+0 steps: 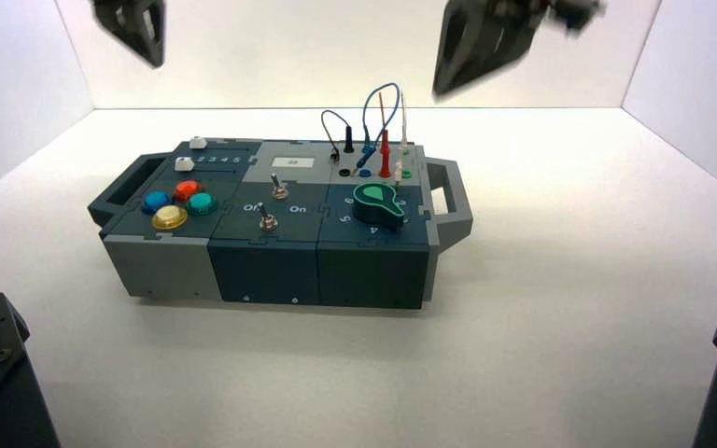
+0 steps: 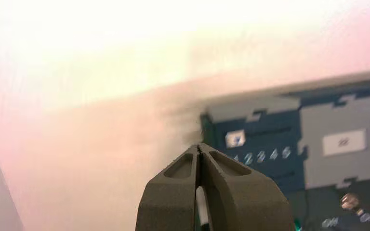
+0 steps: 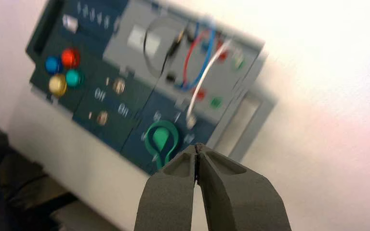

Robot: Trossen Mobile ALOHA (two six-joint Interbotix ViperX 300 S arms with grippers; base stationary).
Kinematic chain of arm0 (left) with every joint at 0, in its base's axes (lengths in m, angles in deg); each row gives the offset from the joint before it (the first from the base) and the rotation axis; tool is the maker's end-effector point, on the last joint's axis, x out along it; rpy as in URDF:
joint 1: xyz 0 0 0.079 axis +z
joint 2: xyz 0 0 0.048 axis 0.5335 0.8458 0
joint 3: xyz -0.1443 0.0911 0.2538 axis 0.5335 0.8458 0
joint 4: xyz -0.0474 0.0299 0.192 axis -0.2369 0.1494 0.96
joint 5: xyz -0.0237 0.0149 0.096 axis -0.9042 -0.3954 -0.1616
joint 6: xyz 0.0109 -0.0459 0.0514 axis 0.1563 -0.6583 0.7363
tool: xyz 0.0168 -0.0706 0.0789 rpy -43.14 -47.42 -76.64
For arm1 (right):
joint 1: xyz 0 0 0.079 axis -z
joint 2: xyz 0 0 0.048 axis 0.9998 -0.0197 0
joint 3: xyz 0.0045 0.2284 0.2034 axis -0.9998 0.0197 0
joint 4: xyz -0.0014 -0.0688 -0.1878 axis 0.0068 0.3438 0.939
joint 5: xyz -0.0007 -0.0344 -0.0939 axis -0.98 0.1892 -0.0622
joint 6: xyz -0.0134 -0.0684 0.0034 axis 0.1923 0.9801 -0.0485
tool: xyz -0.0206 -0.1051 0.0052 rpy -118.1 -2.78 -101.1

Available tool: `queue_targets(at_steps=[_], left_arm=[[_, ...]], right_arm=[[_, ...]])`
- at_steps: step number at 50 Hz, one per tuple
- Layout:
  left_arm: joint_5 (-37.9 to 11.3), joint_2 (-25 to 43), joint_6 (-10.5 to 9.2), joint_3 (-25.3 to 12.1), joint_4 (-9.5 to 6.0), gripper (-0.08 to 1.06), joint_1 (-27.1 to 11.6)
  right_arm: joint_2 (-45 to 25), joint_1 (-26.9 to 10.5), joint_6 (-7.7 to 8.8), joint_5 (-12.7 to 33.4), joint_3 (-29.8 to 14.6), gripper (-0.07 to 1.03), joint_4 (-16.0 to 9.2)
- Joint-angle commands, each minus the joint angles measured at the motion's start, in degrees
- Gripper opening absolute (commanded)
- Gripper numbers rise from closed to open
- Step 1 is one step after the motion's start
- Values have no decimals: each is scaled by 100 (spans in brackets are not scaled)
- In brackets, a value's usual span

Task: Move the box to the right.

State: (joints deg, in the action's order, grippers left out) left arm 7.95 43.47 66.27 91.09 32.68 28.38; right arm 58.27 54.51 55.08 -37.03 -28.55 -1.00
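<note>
The long dark-teal and grey box (image 1: 263,271) sits left of centre on the table (image 1: 541,355), likely heavy and rigid, best pushed at its nine-o'clock handle (image 1: 126,189); the plugged-in wires (image 1: 383,103) toward one o'clock could snag. Both end effectors, left (image 1: 155,62) at eleven o'clock and right (image 1: 439,91) at one, are held closed, empty, above it.

Lab-like bench, plain white walls (image 1: 355,56) around

So the box (image 1: 280,224) is sitting on a white counter (image 1: 560,345), grey handle at each end, with blue, red, yellow and green buttons (image 1: 177,205) bunched up left and a green knob (image 1: 377,202) toward the right.
</note>
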Motion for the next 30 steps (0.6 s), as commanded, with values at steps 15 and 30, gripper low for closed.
queue_targets(at_steps=[15,30], left_arm=[[-97,-404,-158,738,360,-3,369],[-79,-413,-167,1274,466,-3,369]], right_arm=[[914,97,70,176,-536,-2,510],[1239,97,132,211,-404,-2,527]])
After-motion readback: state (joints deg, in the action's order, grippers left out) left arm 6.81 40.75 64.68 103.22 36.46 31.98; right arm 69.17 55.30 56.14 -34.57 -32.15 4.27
